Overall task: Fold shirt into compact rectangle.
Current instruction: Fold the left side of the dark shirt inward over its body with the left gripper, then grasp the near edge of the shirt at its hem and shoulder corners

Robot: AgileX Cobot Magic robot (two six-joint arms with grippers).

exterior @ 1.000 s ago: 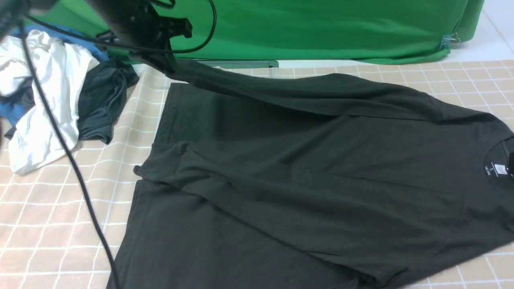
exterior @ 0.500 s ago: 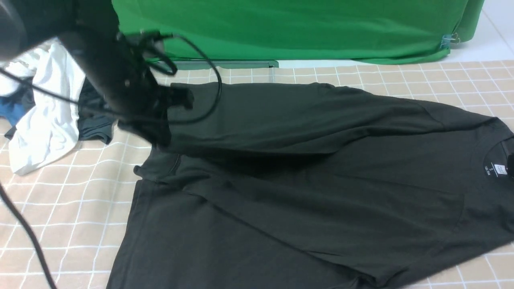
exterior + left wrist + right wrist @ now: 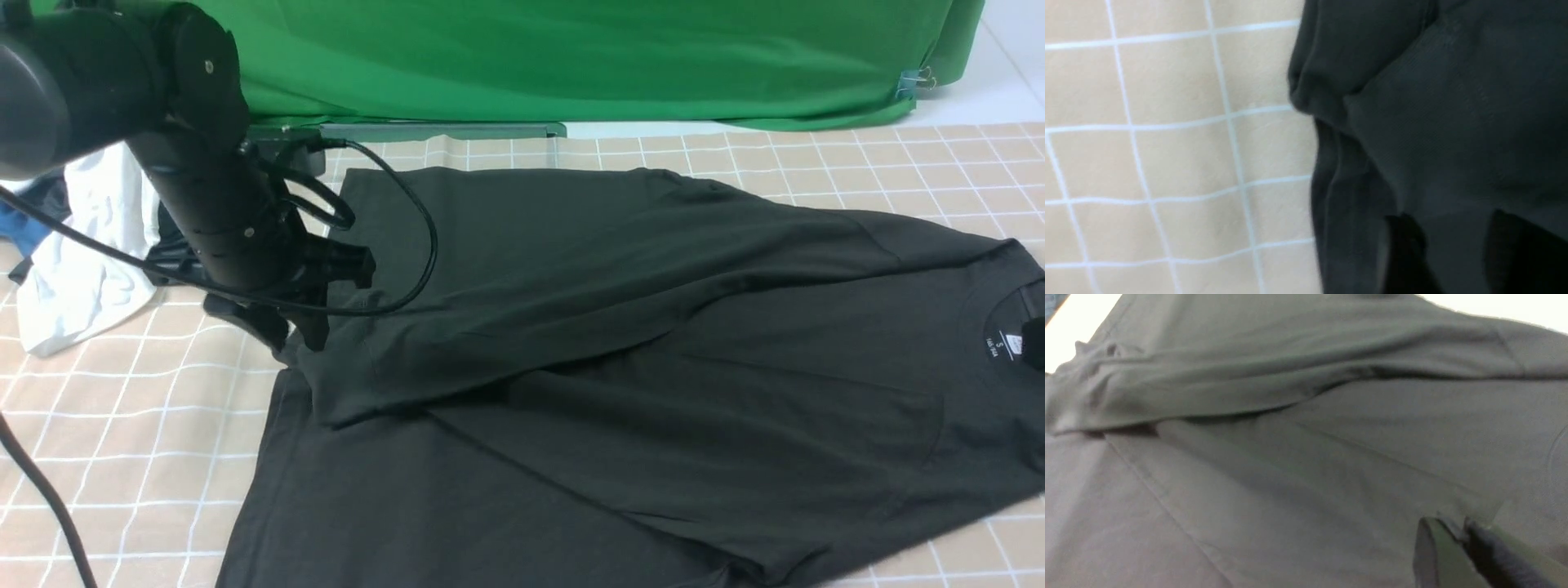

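shirt point(image 3: 653, 327): plain black, small white neck label point(image 3: 1012, 345) | tablecloth point(image 3: 122, 425): beige with a white grid of lines | backdrop point(image 3: 571, 57): solid green | white cloth point(image 3: 73, 286): plain | blue cloth point(image 3: 10, 233): plain | robot arm point(image 3: 204, 188) and cable point(image 3: 42, 498): black

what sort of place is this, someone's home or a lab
Probably a robot test or data-collection setup, not a home: a green backdrop cloth is clipped up behind, the left arm reaches over a black shirt spread on a checked tablecloth, and spare clothes lie piled nearby.
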